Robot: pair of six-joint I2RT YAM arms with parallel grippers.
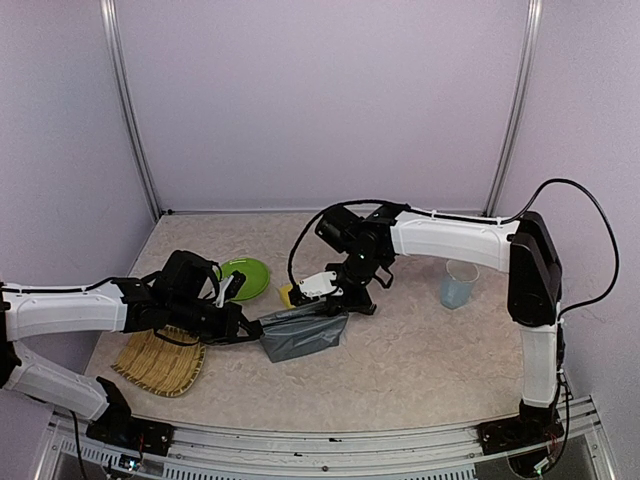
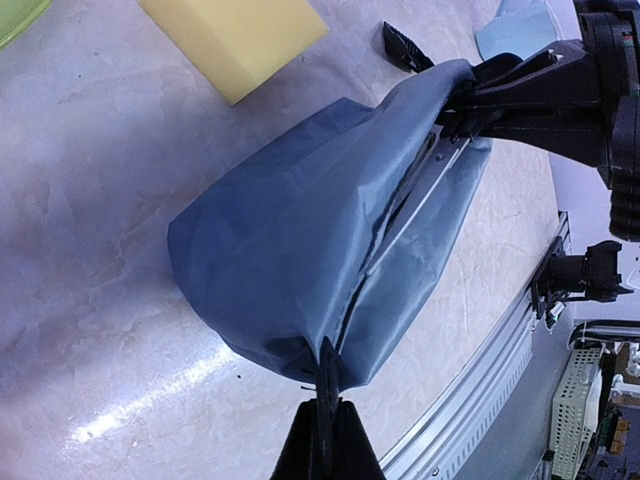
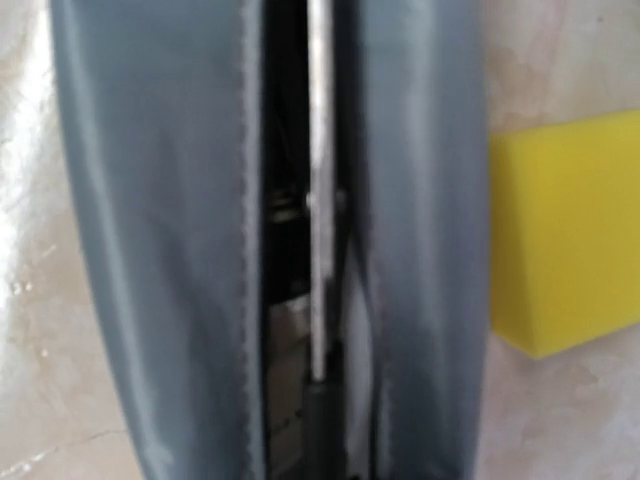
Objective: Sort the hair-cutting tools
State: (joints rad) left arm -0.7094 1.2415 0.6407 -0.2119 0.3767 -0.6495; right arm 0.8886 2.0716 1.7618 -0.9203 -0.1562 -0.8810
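Note:
The grey pouch (image 1: 303,336) lies between both grippers, its zip open. My left gripper (image 2: 328,415) is shut on the pouch's near end (image 2: 330,365) and also shows in the top view (image 1: 250,329). My right gripper (image 1: 338,305) is at the pouch's other end (image 2: 455,110). In the right wrist view it (image 3: 320,440) looks shut on a pair of scissors, whose silver blade (image 3: 318,200) reaches into the slit. A silver-and-black clipper body (image 3: 285,330) shows dimly inside. A tiny black guard (image 2: 405,45) lies beside the pouch. The second scissors is out of view.
A yellow sponge (image 1: 286,295) lies just behind the pouch and shows in both wrist views (image 2: 235,35) (image 3: 565,235). A green plate (image 1: 247,278) and a wicker tray (image 1: 160,362) lie on the left. A pale blue cup (image 1: 458,283) stands on the right.

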